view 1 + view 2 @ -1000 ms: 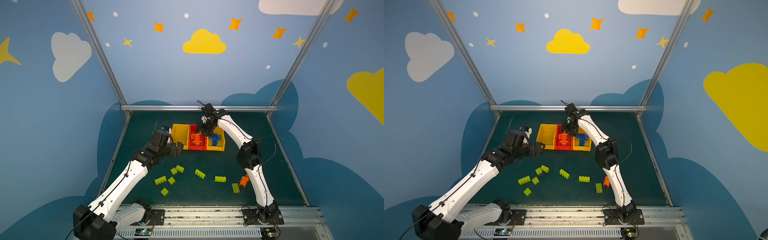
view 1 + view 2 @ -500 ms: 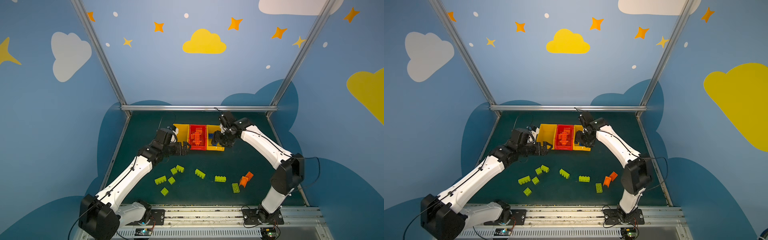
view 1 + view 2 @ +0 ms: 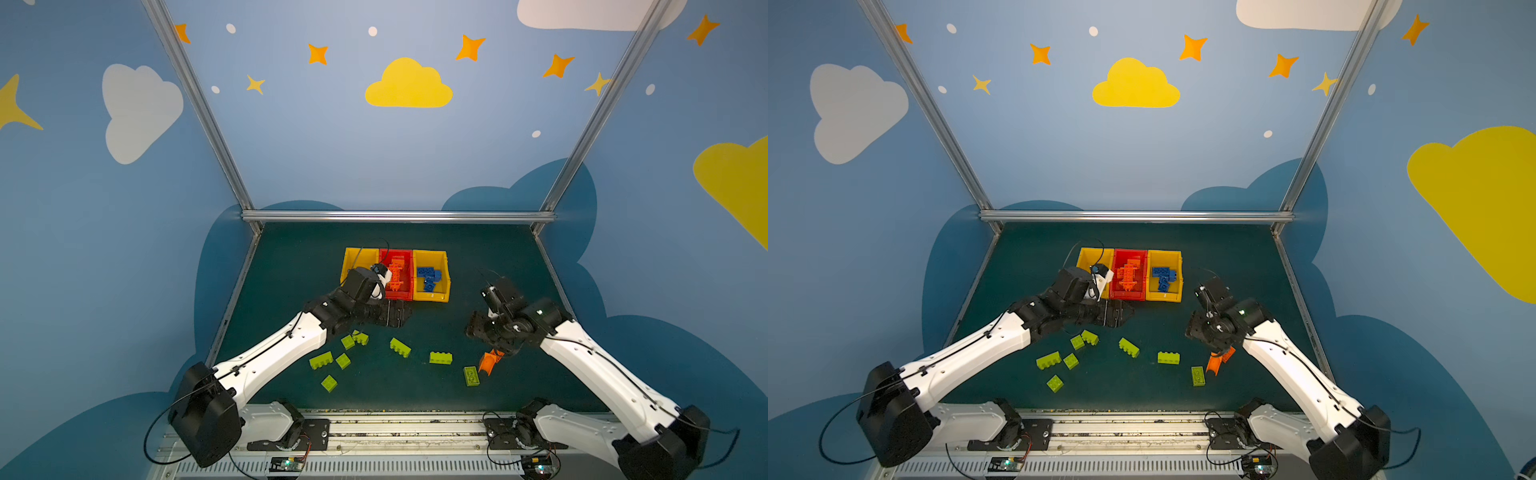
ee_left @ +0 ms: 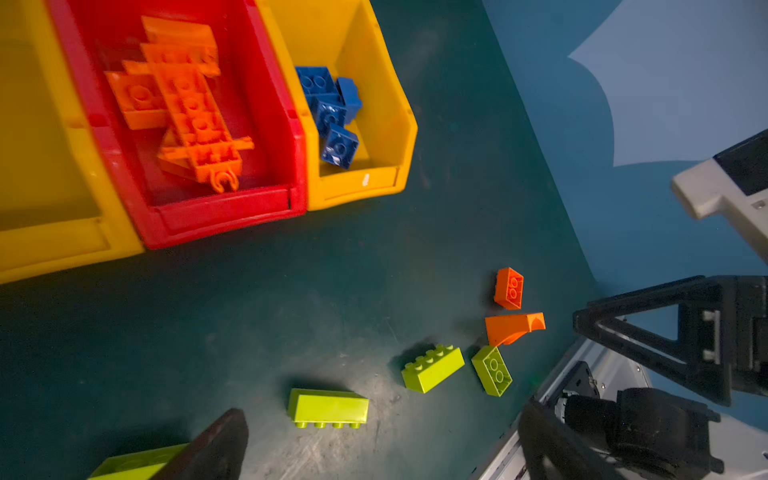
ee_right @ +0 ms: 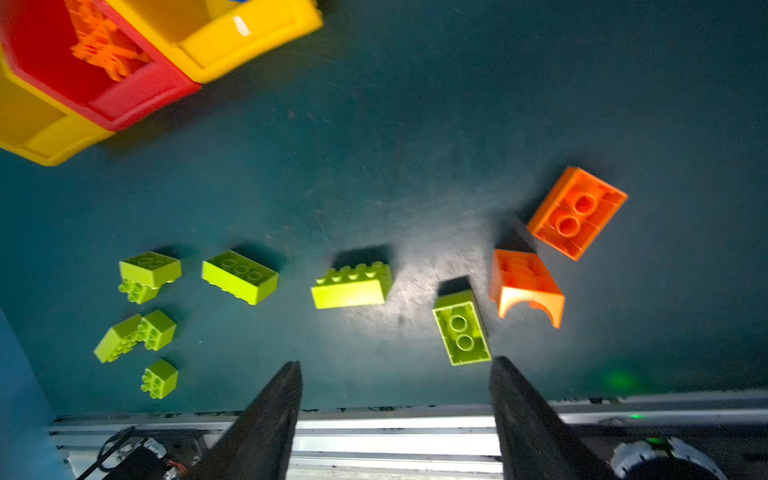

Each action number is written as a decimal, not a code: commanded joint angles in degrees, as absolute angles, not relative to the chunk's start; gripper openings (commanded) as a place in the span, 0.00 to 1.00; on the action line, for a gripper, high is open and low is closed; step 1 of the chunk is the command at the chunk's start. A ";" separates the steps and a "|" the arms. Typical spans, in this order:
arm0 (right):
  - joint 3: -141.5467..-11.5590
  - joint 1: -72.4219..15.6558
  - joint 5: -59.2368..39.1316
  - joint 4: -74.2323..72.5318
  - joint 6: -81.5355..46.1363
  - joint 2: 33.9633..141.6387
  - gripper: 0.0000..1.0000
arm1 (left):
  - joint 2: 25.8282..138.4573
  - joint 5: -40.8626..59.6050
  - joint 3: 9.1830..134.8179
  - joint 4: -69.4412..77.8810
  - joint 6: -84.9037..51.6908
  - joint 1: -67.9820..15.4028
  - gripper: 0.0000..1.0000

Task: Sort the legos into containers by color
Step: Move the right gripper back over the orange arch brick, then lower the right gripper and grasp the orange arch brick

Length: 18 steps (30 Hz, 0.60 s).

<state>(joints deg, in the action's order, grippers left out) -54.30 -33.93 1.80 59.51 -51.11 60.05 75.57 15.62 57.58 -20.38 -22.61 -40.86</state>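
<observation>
Three containers stand side by side at the back: a yellow one with no brick showing inside, a red one holding orange legos, and a yellow one holding blue legos. Several lime green legos lie loose on the mat. Two orange legos lie at the right. My left gripper hovers open in front of the red container. My right gripper hangs open and empty above the mat beside the orange legos.
The dark green mat is bordered by metal frame rails at the back and sides. A slotted rail with both arm bases runs along the front edge, close below the green brick in the right wrist view.
My right arm has swung away from the containers to the front right, above the orange legos, and its jaws have spread wider. My left gripper has moved right, in front of the red container.
</observation>
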 commanded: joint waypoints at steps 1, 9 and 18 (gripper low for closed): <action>-49.18 -34.58 3.68 63.73 -55.60 54.78 0.73 | 76.70 15.25 60.27 -19.62 -23.21 -43.55 1.00; -40.30 -34.63 1.93 60.02 -57.00 50.20 0.75 | 75.83 10.44 60.13 -21.66 -24.23 -48.36 1.00; -39.99 -34.32 8.47 56.54 -53.72 58.17 0.74 | 73.09 6.15 59.16 -23.78 -25.26 -48.67 1.00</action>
